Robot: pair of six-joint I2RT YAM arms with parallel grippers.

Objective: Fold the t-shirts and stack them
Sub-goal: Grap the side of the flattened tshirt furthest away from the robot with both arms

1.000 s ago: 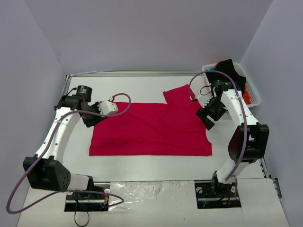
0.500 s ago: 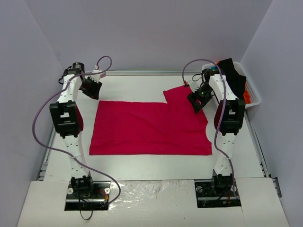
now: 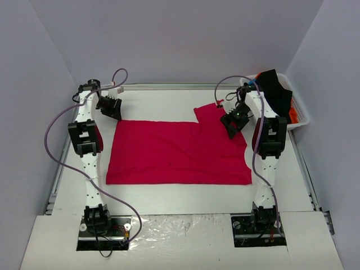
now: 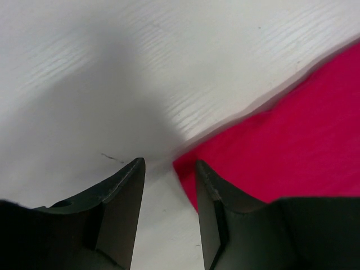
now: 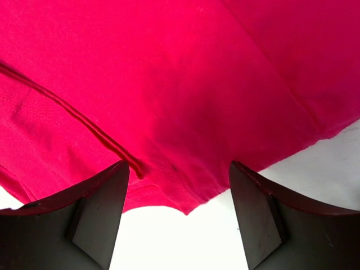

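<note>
Looking at the crimson t-shirt (image 3: 180,152), flat at centre frame. Hovering with left gripper (image 4: 169,216) parted at its upper-left corner, right gripper (image 5: 177,216) spread wide over the upper-right sleeve. Could close short at upper left, nipping bare table (image 4: 112,67) and skewing the fold.

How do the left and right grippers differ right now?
The left gripper is at a far corner of the red t-shirt, mostly above bare table; the right gripper is over cloth. The left's jaws stand closer together than the right's. Both are open, holding nothing.
</note>
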